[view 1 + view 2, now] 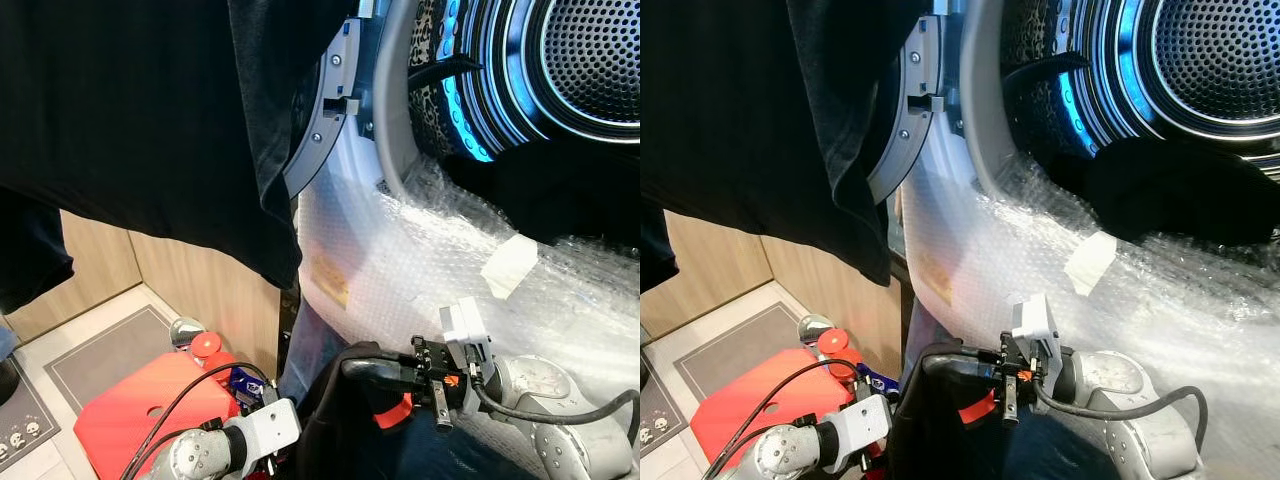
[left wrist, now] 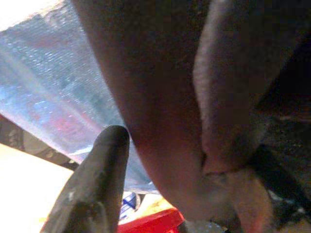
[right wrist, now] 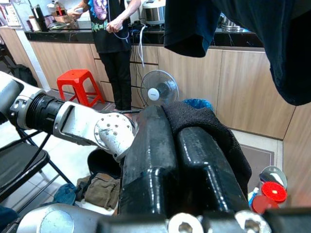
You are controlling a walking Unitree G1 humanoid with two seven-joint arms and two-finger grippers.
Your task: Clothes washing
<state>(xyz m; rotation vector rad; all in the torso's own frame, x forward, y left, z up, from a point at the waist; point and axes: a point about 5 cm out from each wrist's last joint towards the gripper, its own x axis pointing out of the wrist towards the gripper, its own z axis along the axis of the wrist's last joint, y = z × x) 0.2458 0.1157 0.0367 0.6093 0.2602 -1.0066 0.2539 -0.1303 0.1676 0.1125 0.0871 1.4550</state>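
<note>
Below the open drum (image 1: 590, 60), the right gripper (image 1: 375, 368) pinches a black garment (image 1: 340, 420), apparently to lift it in; left gripper (image 2: 92, 189) unclear.

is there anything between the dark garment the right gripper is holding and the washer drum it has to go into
Yes. A black garment already lies in the bottom of the drum, partly filling it. The right gripper holds its dark garment low, below the bubble-wrapped washer front, so it must rise over that.

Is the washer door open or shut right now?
Open. The door is swung aside at the left with dark cloth draped over it, and the lit drum is exposed.
</note>
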